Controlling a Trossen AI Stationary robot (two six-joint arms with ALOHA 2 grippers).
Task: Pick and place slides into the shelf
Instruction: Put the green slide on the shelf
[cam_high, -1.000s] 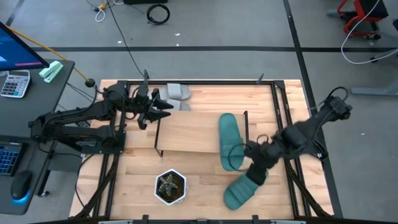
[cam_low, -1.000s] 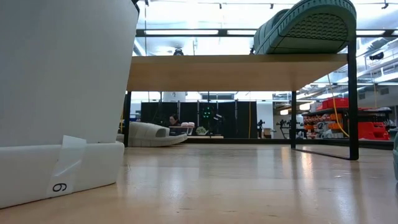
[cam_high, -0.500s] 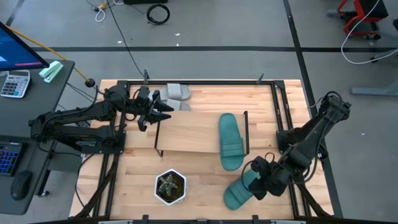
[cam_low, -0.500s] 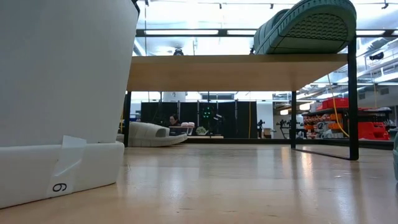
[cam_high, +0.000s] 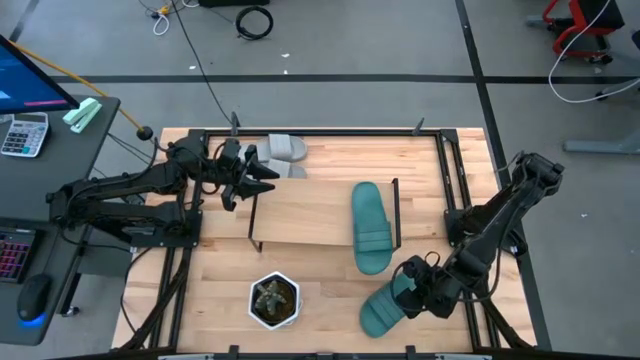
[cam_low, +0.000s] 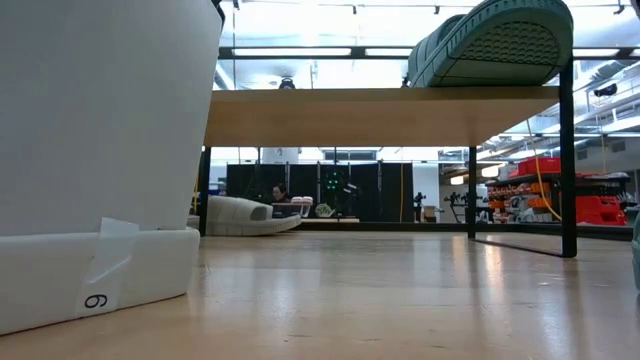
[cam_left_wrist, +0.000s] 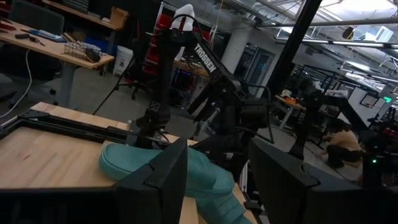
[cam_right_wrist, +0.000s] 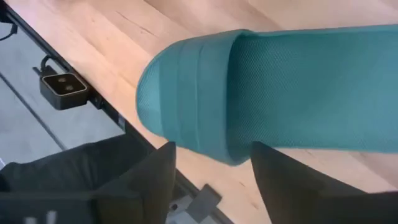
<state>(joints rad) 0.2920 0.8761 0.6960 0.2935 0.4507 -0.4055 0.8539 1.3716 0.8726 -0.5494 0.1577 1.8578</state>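
One teal slide (cam_high: 370, 226) lies sole down on the right end of the shelf (cam_high: 300, 215). A second teal slide (cam_high: 383, 307) lies on the table near its front edge, in front of the shelf's right end. My right gripper (cam_high: 410, 288) hangs just above it, open; in the right wrist view the gripper (cam_right_wrist: 211, 186) has a finger on either side of the strap end (cam_right_wrist: 186, 93), and no touch shows. Grey slides (cam_high: 283, 152) rest on the table behind the shelf's left end. My left gripper (cam_high: 255, 176) waits open and level beside that end.
A white planter (cam_high: 273, 300) stands on the table in front of the shelf, and in the low view the planter (cam_low: 100, 150) fills the left side. The table's black frame rail (cam_right_wrist: 124, 121) runs close beside the teal slide near my right gripper. Bare wood lies under the shelf board (cam_low: 380, 115).
My right gripper has left the shelf's right end, gone toward the table's near edge and sunk down over the teal slide on the table, rolling as it went. The teal slide on the shelf stays where it lay.
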